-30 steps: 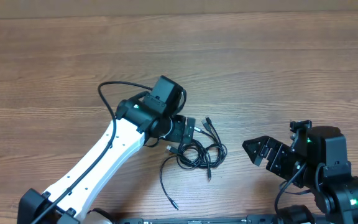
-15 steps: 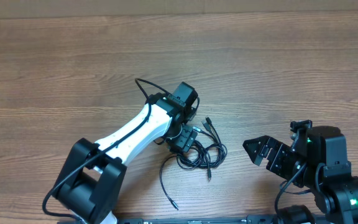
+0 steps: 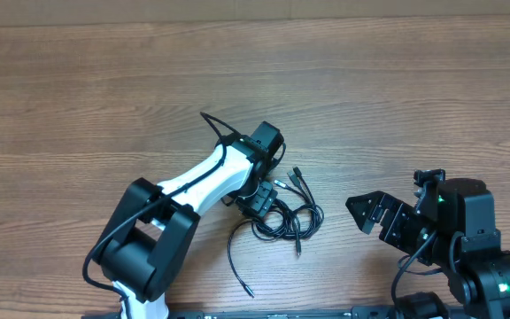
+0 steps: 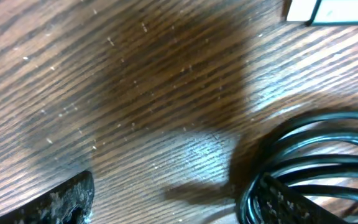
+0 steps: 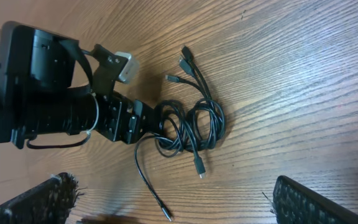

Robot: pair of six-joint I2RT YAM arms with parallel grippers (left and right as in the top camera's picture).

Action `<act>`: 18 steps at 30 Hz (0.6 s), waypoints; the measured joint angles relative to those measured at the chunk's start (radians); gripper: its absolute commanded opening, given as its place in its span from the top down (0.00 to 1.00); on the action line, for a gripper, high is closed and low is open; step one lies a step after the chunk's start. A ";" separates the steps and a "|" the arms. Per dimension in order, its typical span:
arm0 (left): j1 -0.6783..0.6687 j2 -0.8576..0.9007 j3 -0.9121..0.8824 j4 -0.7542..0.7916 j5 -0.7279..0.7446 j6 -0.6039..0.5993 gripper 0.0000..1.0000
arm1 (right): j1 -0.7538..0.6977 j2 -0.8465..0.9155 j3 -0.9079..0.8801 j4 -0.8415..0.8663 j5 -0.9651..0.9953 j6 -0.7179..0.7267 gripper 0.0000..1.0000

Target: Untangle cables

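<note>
The cables [image 3: 289, 217] are several thin black cords tangled in loops at mid-table, with plug tips sticking out toward the far side [image 3: 296, 174] and one loose end trailing toward the front [image 3: 242, 279]. My left gripper [image 3: 262, 202] is pressed down at the tangle's left edge. In the left wrist view its jaws stand wide apart [image 4: 173, 208] over bare wood, and the cable loops [image 4: 319, 146] curl round the right-hand finger [image 4: 284, 199]. My right gripper [image 3: 370, 217] hangs open to the right of the tangle, apart from it. Its wrist view shows the cables [image 5: 194, 124] beyond its spread fingers [image 5: 316, 202].
A wooden table [image 3: 397, 97] stretches all round the cables. The left arm's white link [image 3: 206, 182] runs from the front left up to the tangle. The right arm's black body [image 3: 467, 239] sits at the front right.
The left arm has lowered its gripper straight down onto the tangle's left edge, with the jaws slightly narrower. The right arm has not moved.
</note>
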 measured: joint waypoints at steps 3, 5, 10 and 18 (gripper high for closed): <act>0.000 0.015 0.014 -0.006 0.007 0.003 0.24 | 0.000 0.000 0.000 0.000 0.000 0.000 0.00; 0.000 0.036 0.037 -0.022 0.017 0.003 0.30 | 0.000 0.000 0.000 0.001 0.000 0.000 0.00; -0.004 0.058 0.057 -0.039 -0.014 0.003 0.69 | 0.000 0.000 0.000 0.012 0.000 0.000 0.00; -0.005 0.058 0.058 -0.030 -0.019 0.006 0.96 | 0.000 0.000 0.000 0.020 0.000 0.000 0.00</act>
